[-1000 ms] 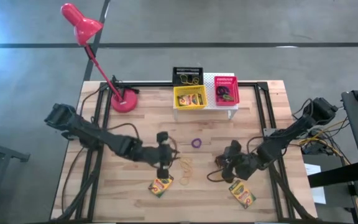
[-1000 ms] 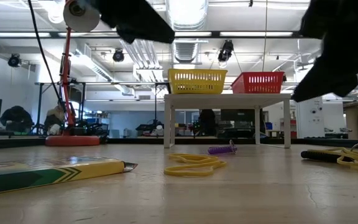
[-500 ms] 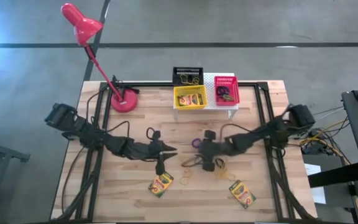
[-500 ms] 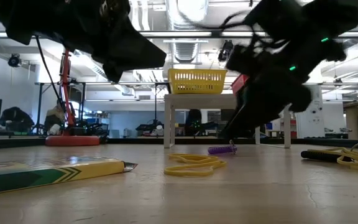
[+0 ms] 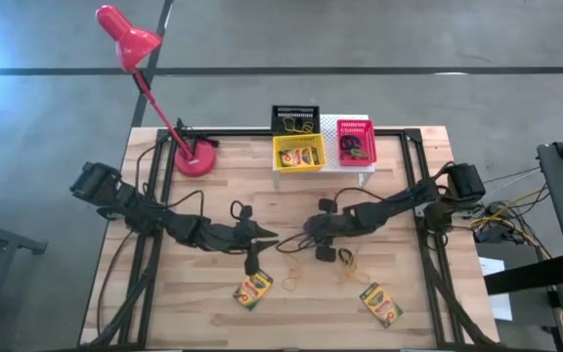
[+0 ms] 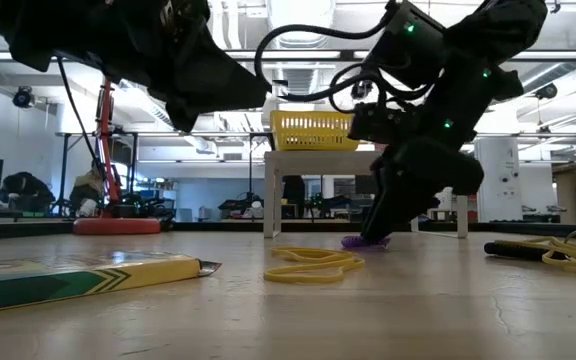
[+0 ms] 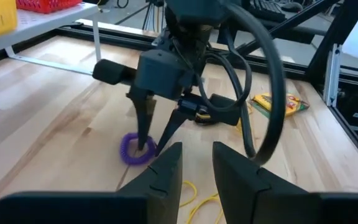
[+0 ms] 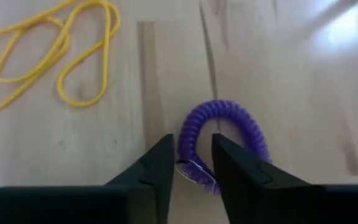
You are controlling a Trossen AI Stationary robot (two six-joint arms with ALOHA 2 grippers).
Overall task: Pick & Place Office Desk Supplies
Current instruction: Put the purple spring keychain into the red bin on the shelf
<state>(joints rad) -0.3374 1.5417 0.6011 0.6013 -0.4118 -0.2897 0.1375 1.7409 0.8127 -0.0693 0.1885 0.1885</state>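
Right gripper (image 8: 191,165) pinches the purple coiled plastic ring (image 8: 225,140); left gripper (image 7: 196,165) slightly parted, empty; yellow slotted basket (image 5: 298,154) holds a crayon box (image 5: 303,154)

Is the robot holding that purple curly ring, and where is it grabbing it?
Yes. The right hand pinches the purple coil ring by one side of its loop, down on the wooden table. The left hand holds nothing.

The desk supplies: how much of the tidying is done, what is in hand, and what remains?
Done: the yellow basket, black basket and red basket each hold items. In hand: the right gripper is around the purple ring on the table. Left: two crayon boxes and yellow rubber bands on the table. The left gripper hovers nearby, empty.
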